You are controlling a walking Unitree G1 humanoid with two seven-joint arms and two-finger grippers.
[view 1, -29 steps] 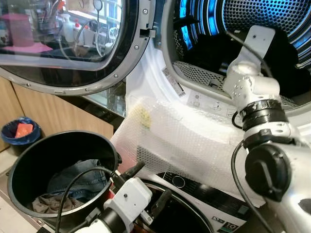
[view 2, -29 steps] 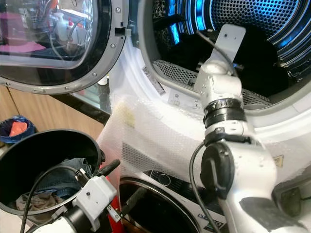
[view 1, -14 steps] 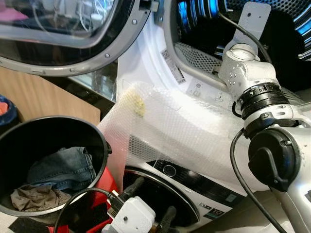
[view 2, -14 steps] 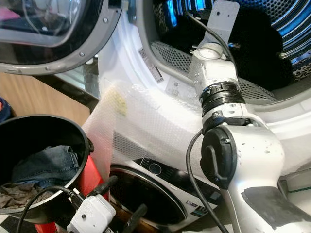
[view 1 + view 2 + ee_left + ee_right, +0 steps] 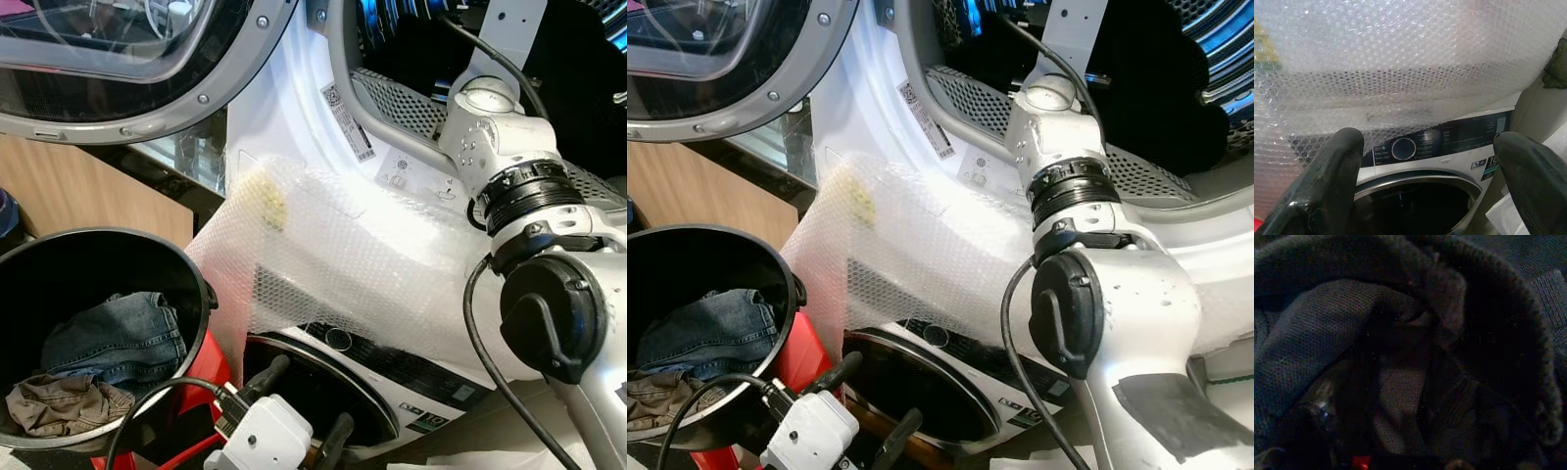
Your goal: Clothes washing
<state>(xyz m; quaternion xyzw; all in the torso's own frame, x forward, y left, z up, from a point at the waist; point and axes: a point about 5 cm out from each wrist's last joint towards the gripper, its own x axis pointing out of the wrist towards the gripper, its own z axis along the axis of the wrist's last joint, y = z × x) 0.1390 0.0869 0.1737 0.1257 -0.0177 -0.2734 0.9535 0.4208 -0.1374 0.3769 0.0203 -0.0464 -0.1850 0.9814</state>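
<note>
A black laundry basket (image 5: 199, 277) stands at the lower left with blue jeans (image 5: 113, 338) and a brown cloth (image 5: 59, 403) inside. My left gripper (image 5: 309, 397) is open and empty, low in front of the lower washing machine's round door (image 5: 921, 387); its fingers (image 5: 1337, 166) stand wide apart and point at the control panel (image 5: 1444, 139). My right arm (image 5: 509, 166) reaches into the open upper drum (image 5: 397, 103), where its gripper is hidden. The right wrist view is very dark, with a dark knitted garment (image 5: 1352, 333) close up.
The upper machine's round glass door (image 5: 118, 69) hangs open at the top left. A sheet of bubble wrap (image 5: 343, 264) drapes over the front between the two machines. A red object (image 5: 211, 364) sits beside the basket, and a wooden cabinet (image 5: 78, 196) is behind it.
The camera has tilted down and shifted. My left gripper has moved only slightly and is still in front of the lower door. The right arm stays in the drum.
</note>
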